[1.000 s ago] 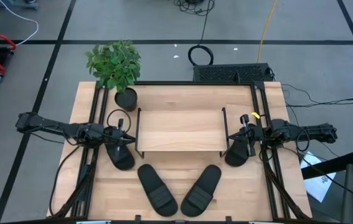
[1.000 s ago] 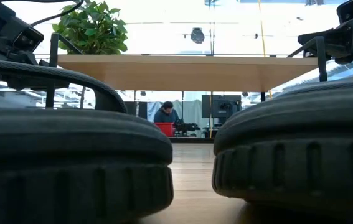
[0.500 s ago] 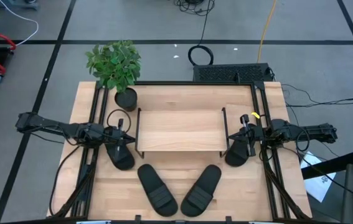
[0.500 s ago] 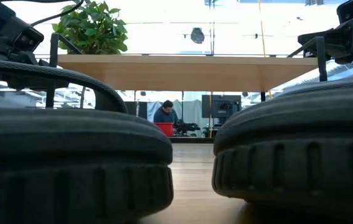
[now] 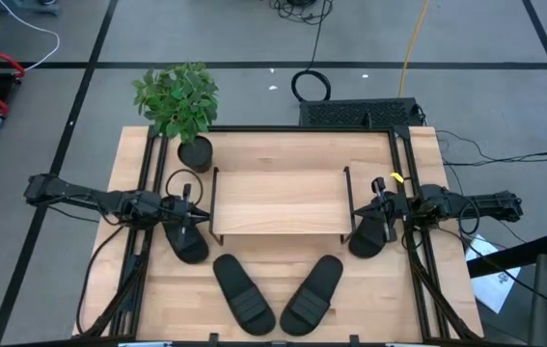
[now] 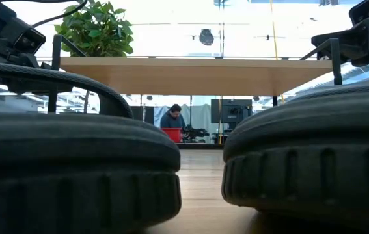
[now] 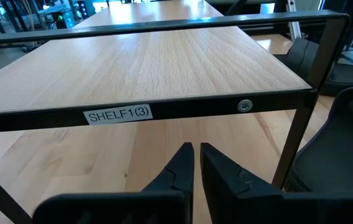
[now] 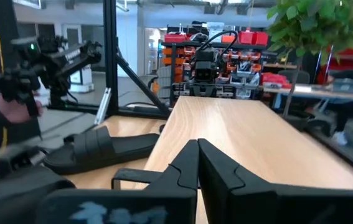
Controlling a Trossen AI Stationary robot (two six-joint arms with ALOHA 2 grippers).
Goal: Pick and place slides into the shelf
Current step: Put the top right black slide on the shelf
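The shelf (image 5: pixel 278 202), a light board on thin black wire legs, stands mid-table. Four black slides lie soles down on the tabletop. One (image 5: pixel 188 243) lies off the shelf's left end and one (image 5: pixel 367 236) off its right end. Two more (image 5: pixel 244 292) (image 5: pixel 314 292) lie toward the near edge, and these fill the low view (image 6: pixel 73 169) (image 6: pixel 314 156). My left gripper (image 5: pixel 201 214) (image 7: pixel 195 149) is shut. It stands over the left slide's far end and points at the shelf's left end. My right gripper (image 5: pixel 377 214) (image 8: pixel 196 146) is shut over the right slide and points along the shelf top (image 8: pixel 238 137).
A potted plant (image 5: pixel 178 101) stands at the table's far left corner. Black frame rails (image 5: pixel 148 193) (image 5: pixel 410 193) run along both table sides. A person's hand (image 8: pixel 14 106) with a dark device shows beyond the near side. Another person (image 6: pixel 173 118) sits far behind the table.
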